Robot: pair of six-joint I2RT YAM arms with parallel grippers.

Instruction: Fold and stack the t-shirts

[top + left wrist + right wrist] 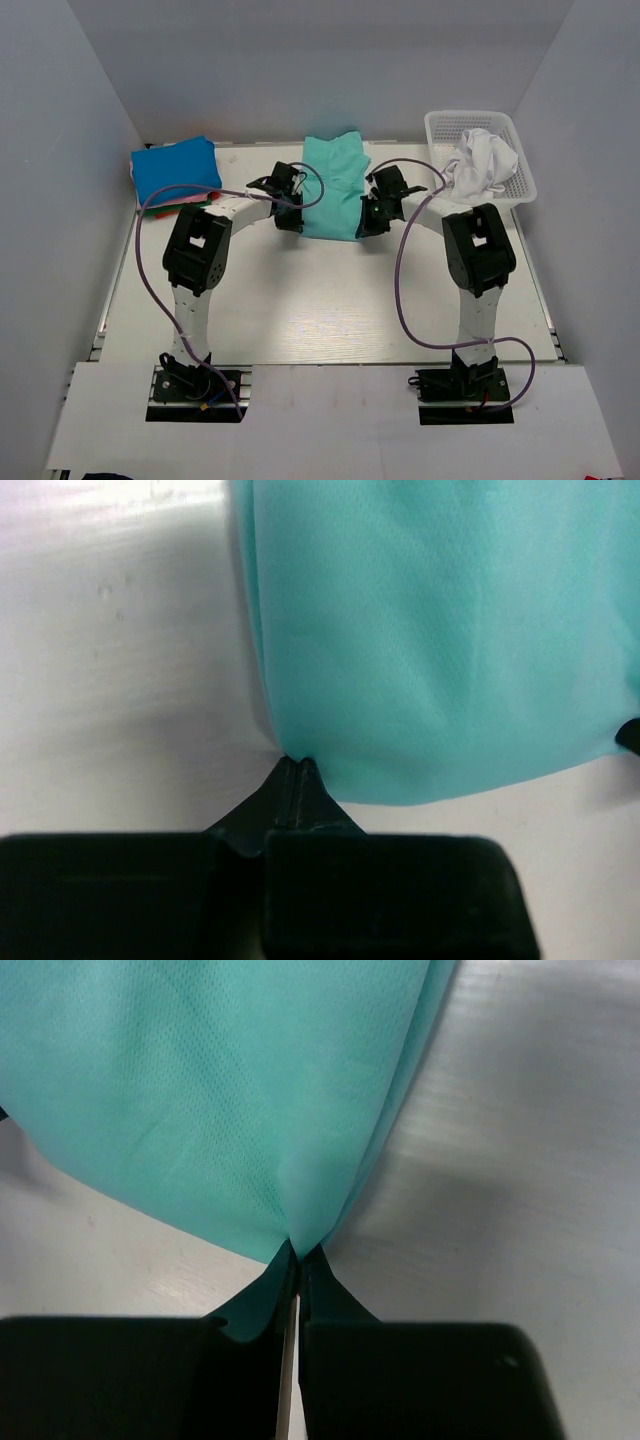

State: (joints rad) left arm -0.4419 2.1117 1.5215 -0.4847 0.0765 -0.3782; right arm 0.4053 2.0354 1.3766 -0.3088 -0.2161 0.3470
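Two near corners suit this limp, light shirt (330,185); left gripper (297,762) and right gripper (297,1250) pinch them.

Arms: left arm (190,300) and right arm (478,300) have white links and black boxy joint housings. A purple cable (400,270) loops loose along each, from behind the end effector to a flat black base (225,400). Small red and yellow bits at the left base. The left end effector (298,762) and right end effector (298,1250) are matte black, with a blocky body and fingers (330,1300) tapering to thin wedge tips.
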